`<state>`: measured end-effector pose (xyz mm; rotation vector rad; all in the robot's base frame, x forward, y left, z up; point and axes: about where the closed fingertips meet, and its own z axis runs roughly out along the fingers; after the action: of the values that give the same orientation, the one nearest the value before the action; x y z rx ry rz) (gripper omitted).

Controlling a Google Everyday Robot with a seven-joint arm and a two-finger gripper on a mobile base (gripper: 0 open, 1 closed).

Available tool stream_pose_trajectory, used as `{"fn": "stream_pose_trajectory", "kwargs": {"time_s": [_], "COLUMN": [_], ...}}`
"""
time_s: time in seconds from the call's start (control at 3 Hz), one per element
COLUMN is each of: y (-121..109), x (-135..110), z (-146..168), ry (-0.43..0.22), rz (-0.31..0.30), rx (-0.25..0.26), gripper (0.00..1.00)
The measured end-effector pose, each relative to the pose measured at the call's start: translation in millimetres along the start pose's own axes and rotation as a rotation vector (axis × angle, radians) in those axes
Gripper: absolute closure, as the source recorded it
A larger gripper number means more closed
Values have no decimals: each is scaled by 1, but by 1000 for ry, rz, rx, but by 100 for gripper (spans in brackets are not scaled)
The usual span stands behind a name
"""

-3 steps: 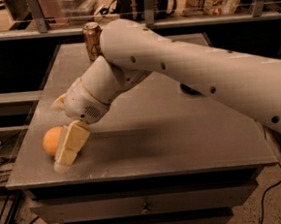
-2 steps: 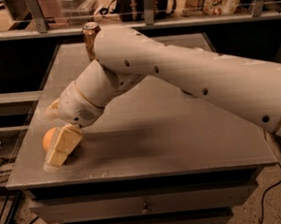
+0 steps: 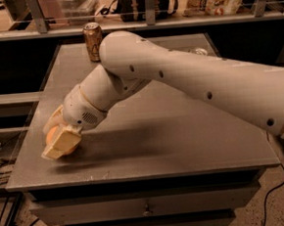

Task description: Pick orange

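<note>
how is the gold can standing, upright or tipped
Upright: the gold-brown can stands on its base, top up. The gripper is at the orange, front left.

A thick, smooth white robot arm (image 3: 214, 89) with small dark dots along its shell comes in from the right edge and rises leftward to a rounded elbow (image 3: 122, 52) near the top centre. There it folds sharply and slopes down to the left. The lower segment narrows into a pale grey wrist housing (image 3: 85, 114) with a speckled vent patch. At its end the cream-coloured two-finger gripper (image 3: 53, 140) sits low at the left, angled downward and leftward
</note>
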<state>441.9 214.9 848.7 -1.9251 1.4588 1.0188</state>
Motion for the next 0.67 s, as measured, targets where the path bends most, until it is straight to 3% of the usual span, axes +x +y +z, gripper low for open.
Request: {"fn": "stream_pose_trajectory", "kwargs": {"time_s": [0.33, 0.67], "y": [-8, -22], "x": [1, -12], "z": [-20, -67], "ry": [9, 6], "rz": [1, -42], "rx": [51, 139], "gripper": [87, 100]}}
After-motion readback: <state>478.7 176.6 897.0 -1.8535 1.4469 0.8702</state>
